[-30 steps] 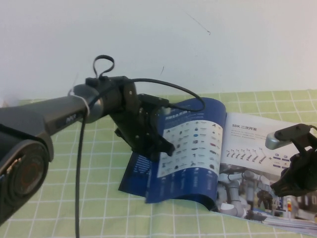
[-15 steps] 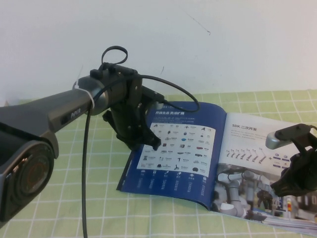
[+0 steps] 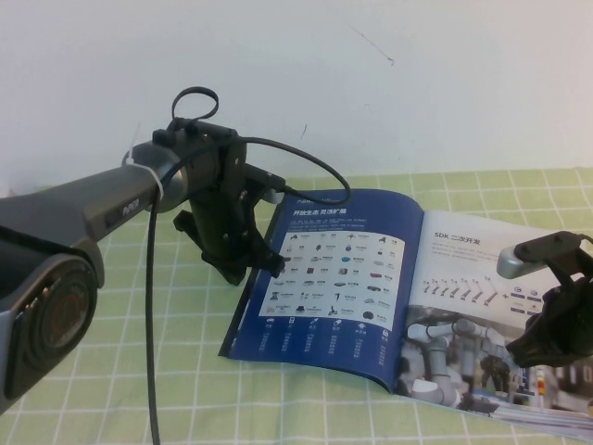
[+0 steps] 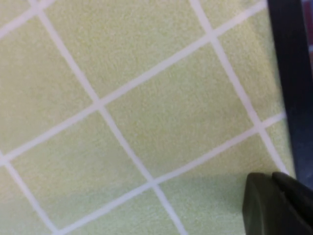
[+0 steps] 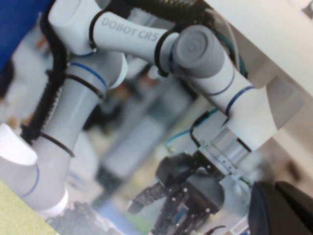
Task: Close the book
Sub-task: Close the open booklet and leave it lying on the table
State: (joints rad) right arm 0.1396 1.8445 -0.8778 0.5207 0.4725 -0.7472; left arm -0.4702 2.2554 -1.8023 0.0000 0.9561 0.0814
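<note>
Left wrist view is seeing mostly checked cloth (image 4: 146, 98); high view is showing book (image 3: 343, 278) lying open, left gripper (image 3: 255, 269) closed just beside its left edge, right gripper (image 3: 522, 350) closed, pressing right page.

We'd call this a robotics lab bench, not anybody's home: plain white wall (image 3: 389, 83), a table (image 3: 120, 371) covered in green checked cloth, and a black cabled robot arm (image 3: 93, 209) reaching over it. The left tool (image 3: 243, 264) hangs by the left edge of an open robot catalogue (image 3: 343, 278). The right tool (image 3: 545, 338) sits over its right page, which pictures Dobot arms.
</note>
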